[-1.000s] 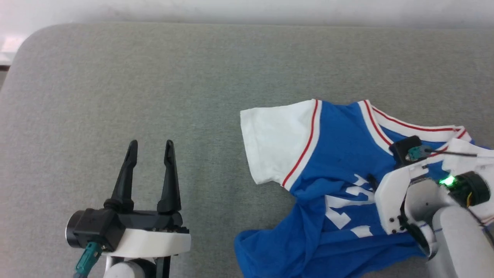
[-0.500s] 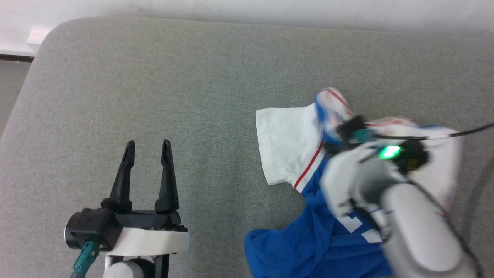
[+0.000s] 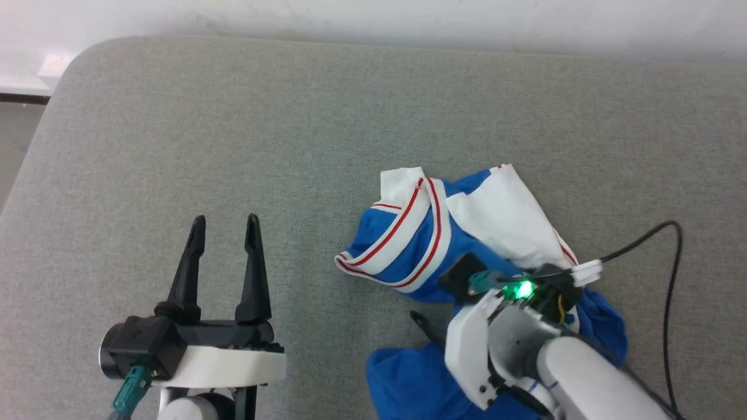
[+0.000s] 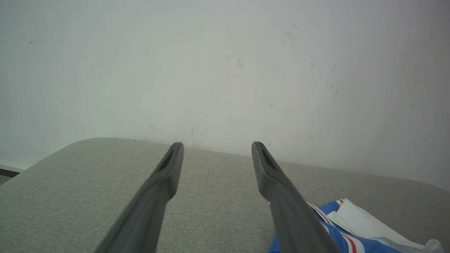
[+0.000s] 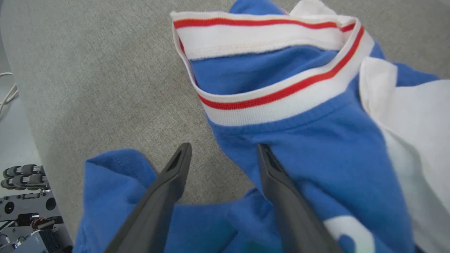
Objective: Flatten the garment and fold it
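Well, the royal-blue cloth T-shirt w/ white sleeves & red-and-white striped trim (image 3: 423, 248) lies bunched up on the grey padded surface (image 3: 233, 116), on its right side, well apart from the far edge. R pincer (image 5: 224, 147) is spread wide just over the blue cloth, pinching nothing. L pincer (image 3: 226, 219) is spread too, empty, nearer the left edge.

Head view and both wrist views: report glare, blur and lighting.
Head view: sharp, even light; a green LED blooms on the right arm. Right wrist view: garment crisp at its collar, end effector fingers soft. Left wrist view: flat, shadowless wall.
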`<state>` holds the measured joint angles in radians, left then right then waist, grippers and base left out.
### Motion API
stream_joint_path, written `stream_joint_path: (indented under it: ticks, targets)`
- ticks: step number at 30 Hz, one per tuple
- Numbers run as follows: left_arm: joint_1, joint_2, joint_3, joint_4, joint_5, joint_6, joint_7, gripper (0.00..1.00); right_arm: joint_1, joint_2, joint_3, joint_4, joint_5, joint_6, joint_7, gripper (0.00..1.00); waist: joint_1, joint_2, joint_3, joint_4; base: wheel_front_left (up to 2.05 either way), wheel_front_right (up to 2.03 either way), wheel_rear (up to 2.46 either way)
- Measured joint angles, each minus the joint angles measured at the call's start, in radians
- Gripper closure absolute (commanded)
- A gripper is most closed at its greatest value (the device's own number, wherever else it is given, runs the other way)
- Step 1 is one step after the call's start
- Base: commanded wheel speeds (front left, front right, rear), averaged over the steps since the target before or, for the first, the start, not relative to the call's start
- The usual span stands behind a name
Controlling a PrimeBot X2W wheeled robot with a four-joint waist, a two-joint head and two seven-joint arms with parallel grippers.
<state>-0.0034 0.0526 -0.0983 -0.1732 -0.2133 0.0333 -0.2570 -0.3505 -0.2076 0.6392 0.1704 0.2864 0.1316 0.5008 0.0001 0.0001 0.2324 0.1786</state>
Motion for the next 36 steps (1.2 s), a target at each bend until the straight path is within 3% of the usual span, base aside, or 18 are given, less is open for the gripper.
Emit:
stream_joint_path:
  ticks: [7,13,18,25,26,28,29,36]
  targets:
    - [0.001,0.0,-0.001,0.007,0.0,-0.003,0.0,0.0,0.016,0.012,-0.176,-0.157,-0.015,0.0,-0.07,0.0,0.0,0.0,-0.013,-0.017,0.0,0.0,0.0]
    - [0.001,0.0,-0.006,0.009,0.0,-0.003,0.0,0.0,0.063,-0.009,-0.307,-0.246,-0.09,0.0,-0.024,0.0,0.0,-0.0001,-0.014,-0.023,0.0,0.0,0.0]
    - [0.001,0.0,-0.01,0.011,-0.007,-0.005,0.0,0.0,0.11,-0.102,-0.333,-0.222,-0.144,0.0,0.048,0.0,0.0,0.0,-0.004,-0.015,0.0,0.0,0.0]
    - [0.0,0.0,-0.005,0.012,-0.008,-0.005,0.0,0.0,0.136,-0.125,-0.307,-0.161,-0.136,0.0,0.061,0.0,0.0,0.0,0.019,-0.002,0.0,0.0,0.0]
    - [0.0,0.0,-0.005,0.012,-0.008,-0.005,0.0,0.0,0.135,-0.124,-0.307,-0.151,-0.137,0.0,0.059,0.49,0.0,0.0,0.021,-0.001,0.0,0.0,0.0]
    - [0.0,0.0,-0.006,0.012,-0.008,-0.005,0.0,0.0,0.131,-0.121,-0.307,-0.137,-0.14,0.0,0.038,0.96,0.0,-0.0001,0.025,0.003,0.0,0.0,0.0]
    - [0.0,0.0,-0.005,0.012,-0.008,-0.005,0.0,0.0,0.128,-0.115,-0.314,-0.133,-0.141,0.0,0.024,1.0,0.0,0.0,0.027,0.004,0.0,0.0,0.0]
    - [0.0,0.0,0.002,0.011,-0.008,-0.005,0.0,0.0,0.083,-0.05,-0.402,-0.174,-0.153,0.0,-0.065,1.0,0.0,0.0,0.031,-0.017,0.0,0.0,0.0]
